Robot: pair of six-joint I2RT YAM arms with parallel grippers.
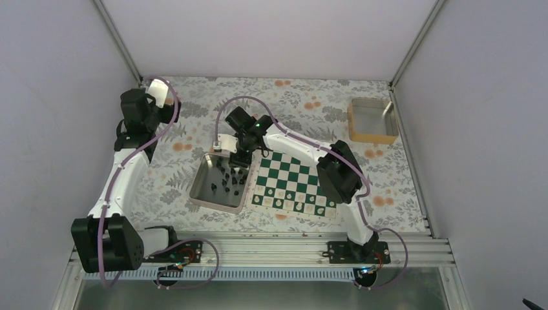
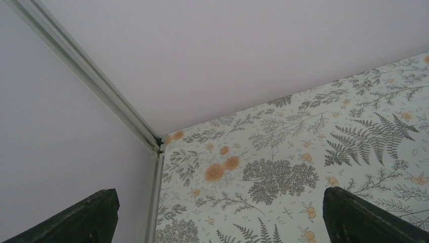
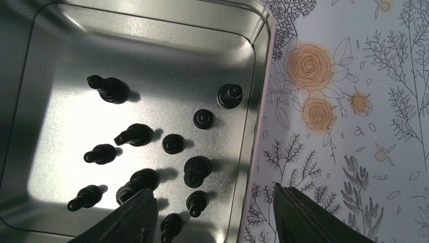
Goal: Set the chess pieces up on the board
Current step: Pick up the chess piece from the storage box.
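Note:
Several tiny black chess pieces (image 3: 173,144) stand and lie in a shiny metal tray (image 1: 201,196), seen also from above as chess pieces (image 1: 227,181). My right gripper (image 3: 212,215) hangs open above the tray's right wall, one finger over the pieces, the other over the cloth; in the top view the right gripper (image 1: 238,161) sits at the tray's far right corner. Nothing is between its fingers. The green and white board (image 1: 292,183) lies just right of the tray with pale pieces along its near rows. My left gripper (image 2: 220,215) is open and empty near the far left corner.
A tan box (image 1: 372,121) with a metal inside stands at the back right. The floral cloth (image 1: 304,103) covers the table. White walls and metal posts (image 2: 101,86) close in the left, back and right sides.

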